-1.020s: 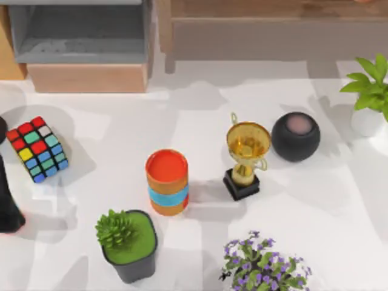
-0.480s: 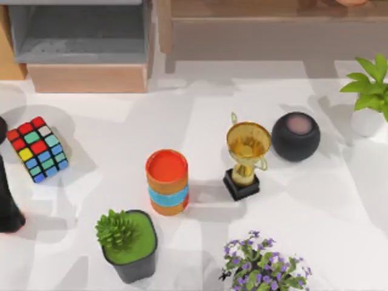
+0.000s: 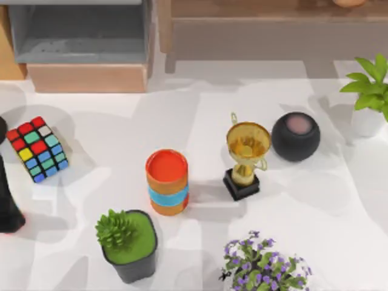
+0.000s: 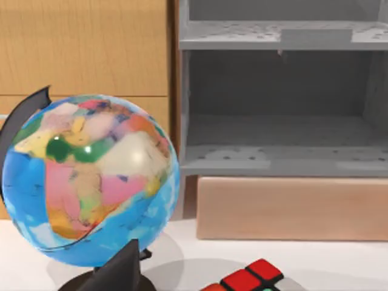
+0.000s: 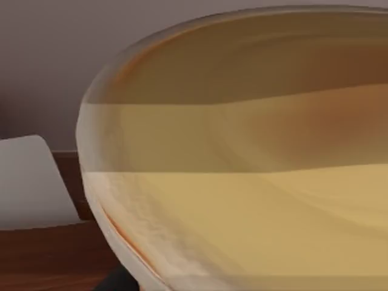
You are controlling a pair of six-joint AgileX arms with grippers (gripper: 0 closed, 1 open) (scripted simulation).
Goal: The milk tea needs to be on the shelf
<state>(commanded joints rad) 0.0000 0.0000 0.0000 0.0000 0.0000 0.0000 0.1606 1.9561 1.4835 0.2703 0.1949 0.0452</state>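
- One can, upright with its long axis vertical and red top up, stands mid-table, left of the one trophy [image 3: 245, 156].
- One cube [image 3: 37, 149] at far left; one dark sphere [image 3: 295, 136] right of the trophy.
- Three plants: near-left [image 3: 127, 237], near-centre [image 3: 264, 264], far-right [image 3: 370, 91].
- One globe [image 4: 88, 179] beside one grey shelf [image 4: 279, 159].
- Whether either gripper is open or closed cannot be told.

The left arm [image 3: 7, 200] looks like a tall black shape at the left edge of the table in the top view. It is smooth and dark all over, thin higher up and wider and rounder at its low end. There is a small bit of red on that round end. In the left wrist view a dark grey pointed piece [image 4: 118, 270] pokes up. It is flat and plain, with no marks.
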